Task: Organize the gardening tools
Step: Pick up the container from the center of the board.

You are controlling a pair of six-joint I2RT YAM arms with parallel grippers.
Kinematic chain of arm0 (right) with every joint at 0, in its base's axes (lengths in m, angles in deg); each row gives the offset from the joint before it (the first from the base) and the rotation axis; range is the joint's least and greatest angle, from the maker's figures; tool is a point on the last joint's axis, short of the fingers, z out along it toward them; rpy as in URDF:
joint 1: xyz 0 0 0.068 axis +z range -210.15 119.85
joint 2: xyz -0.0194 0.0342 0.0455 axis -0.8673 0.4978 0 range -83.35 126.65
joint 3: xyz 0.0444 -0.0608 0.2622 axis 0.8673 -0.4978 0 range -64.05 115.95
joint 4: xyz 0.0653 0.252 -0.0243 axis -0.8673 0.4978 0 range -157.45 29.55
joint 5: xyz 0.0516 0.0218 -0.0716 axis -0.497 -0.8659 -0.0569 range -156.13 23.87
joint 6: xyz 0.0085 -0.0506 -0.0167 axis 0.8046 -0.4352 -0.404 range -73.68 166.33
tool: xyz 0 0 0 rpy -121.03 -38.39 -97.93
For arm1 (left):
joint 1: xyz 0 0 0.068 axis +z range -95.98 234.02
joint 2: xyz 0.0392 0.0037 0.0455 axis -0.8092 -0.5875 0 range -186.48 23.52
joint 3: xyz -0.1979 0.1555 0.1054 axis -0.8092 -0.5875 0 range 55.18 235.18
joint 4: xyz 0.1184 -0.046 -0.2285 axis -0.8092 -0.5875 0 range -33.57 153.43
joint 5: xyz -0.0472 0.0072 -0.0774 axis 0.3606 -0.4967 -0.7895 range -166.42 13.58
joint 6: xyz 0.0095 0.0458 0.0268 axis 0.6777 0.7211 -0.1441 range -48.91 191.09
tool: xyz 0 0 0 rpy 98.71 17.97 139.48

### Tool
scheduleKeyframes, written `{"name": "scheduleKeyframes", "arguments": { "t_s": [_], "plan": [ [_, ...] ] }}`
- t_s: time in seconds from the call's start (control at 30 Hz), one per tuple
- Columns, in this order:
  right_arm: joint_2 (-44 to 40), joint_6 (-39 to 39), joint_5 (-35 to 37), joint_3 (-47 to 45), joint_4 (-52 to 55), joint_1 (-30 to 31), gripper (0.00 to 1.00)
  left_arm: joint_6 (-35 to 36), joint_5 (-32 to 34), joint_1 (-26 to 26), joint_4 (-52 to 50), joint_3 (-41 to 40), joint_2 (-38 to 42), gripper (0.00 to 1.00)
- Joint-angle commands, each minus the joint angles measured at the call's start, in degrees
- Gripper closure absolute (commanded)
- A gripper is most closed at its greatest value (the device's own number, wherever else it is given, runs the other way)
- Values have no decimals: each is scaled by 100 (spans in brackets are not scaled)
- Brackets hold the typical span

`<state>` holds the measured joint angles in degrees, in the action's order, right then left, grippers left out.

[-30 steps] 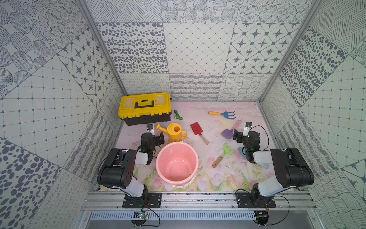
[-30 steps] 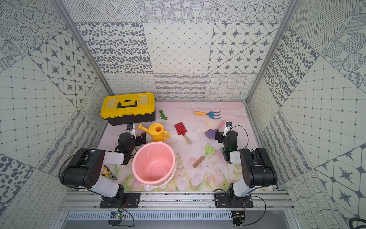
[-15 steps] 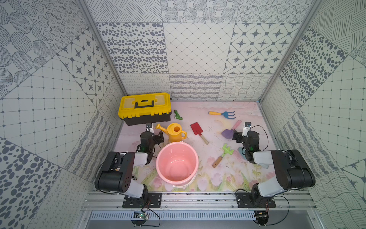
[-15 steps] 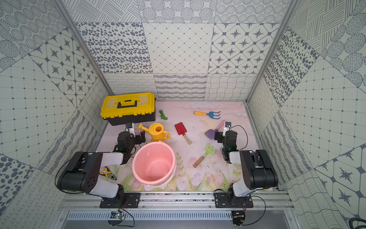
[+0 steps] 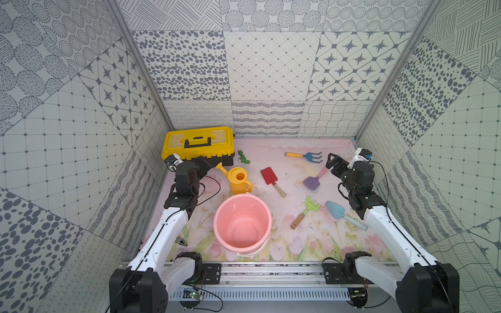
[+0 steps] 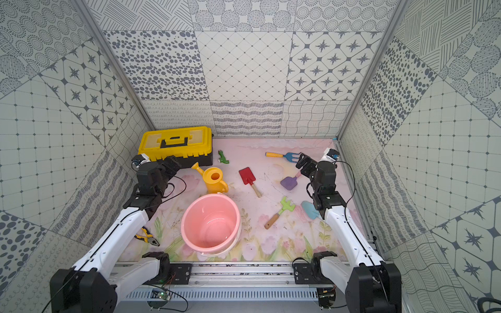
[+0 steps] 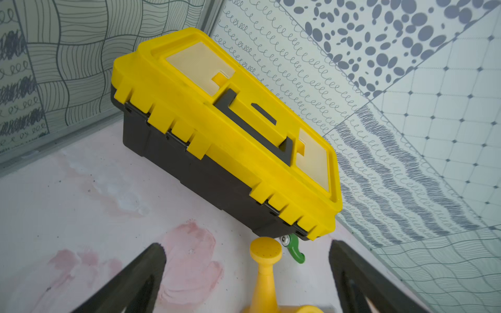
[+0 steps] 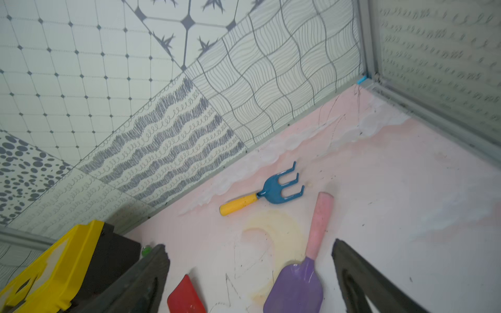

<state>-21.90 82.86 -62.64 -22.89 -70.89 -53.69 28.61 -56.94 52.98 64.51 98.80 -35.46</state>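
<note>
- I am holding my right gripper wide and empty, high above the purple plastic scoop with the pink handle.
- The scoop is lying flat on the pink floral mat, its handle pointing straight ahead between my fingers and its blade nearest my wrist.
- My left gripper, also gaping and empty, is facing the yellow-and-black toolbox, well away, so my right arm is nearer.

No readable text, labels or numbers anywhere.
</note>
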Motion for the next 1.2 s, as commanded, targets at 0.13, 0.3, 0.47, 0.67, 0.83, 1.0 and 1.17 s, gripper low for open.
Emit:
{"name": "scheduleKeyframes", "arguments": {
  "t_s": [0.13,0.3,0.47,0.67,0.83,1.0,1.17],
  "plan": [
    [209,-32,-314,-49,213,800,3,-1139,-1584,-17,-2260,23,1018,1],
    [651,-535,128,327,505,1597,3,-444,-2007,-145,-3392,415,1238,0],
    [934,-785,460,567,637,2048,3,10,-2730,-171,-4476,747,1575,5],
    [983,-858,679,630,722,2205,3,220,-3265,-240,-5592,1024,2076,12],
    [1008,-867,727,604,744,2249,3,355,-4085,-366,-5944,960,2193,26],
    [1022,-872,786,631,786,2258,3,774,-4042,-771,-6549,917,2174,27],
    [1053,-834,768,638,784,2258,3,900,-3762,-1089,-6779,775,2080,40]
  ]
}}
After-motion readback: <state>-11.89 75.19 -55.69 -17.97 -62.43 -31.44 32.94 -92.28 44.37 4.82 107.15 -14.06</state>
